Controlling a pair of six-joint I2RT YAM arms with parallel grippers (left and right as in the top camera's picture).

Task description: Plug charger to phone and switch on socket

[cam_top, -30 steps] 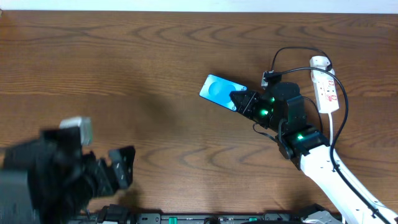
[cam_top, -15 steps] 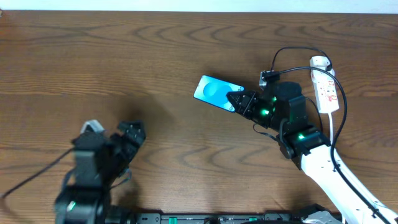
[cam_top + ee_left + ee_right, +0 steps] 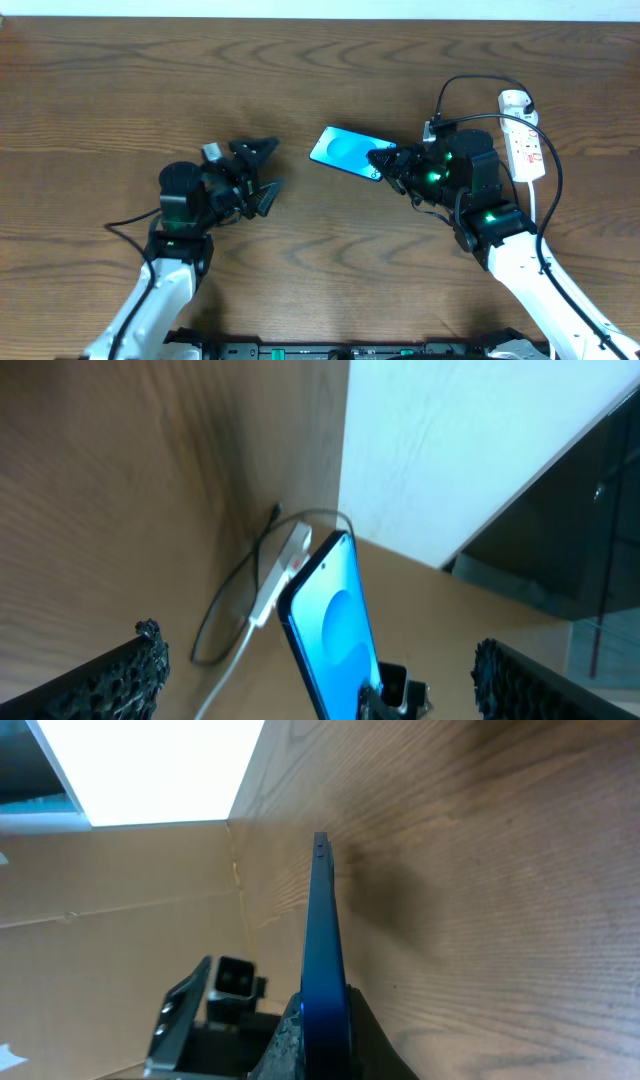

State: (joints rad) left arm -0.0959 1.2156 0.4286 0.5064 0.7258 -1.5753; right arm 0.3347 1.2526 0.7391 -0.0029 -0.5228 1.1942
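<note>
The phone (image 3: 343, 151), blue screen up, is held above the table by my right gripper (image 3: 383, 160), which is shut on its right end. In the right wrist view the phone (image 3: 323, 940) is edge-on between the fingers (image 3: 322, 1035). My left gripper (image 3: 263, 170) is open and empty, left of the phone, fingers toward it. In the left wrist view the phone (image 3: 335, 610) stands between the spread fingers (image 3: 320, 680). The white socket (image 3: 523, 140) lies at the far right, also in the left wrist view (image 3: 278, 575). The black charger cable (image 3: 478, 85) loops by it; its tip is not clear.
The socket's white cord (image 3: 530, 215) runs down the right side past my right arm. The wooden table (image 3: 150, 100) stretches left and back. A white wall and a cardboard panel (image 3: 110, 920) show in the wrist views beyond the table's far edge.
My left arm has swung down from the front left corner toward the middle, its open gripper now near the phone. My right gripper has shifted the phone slightly left.
</note>
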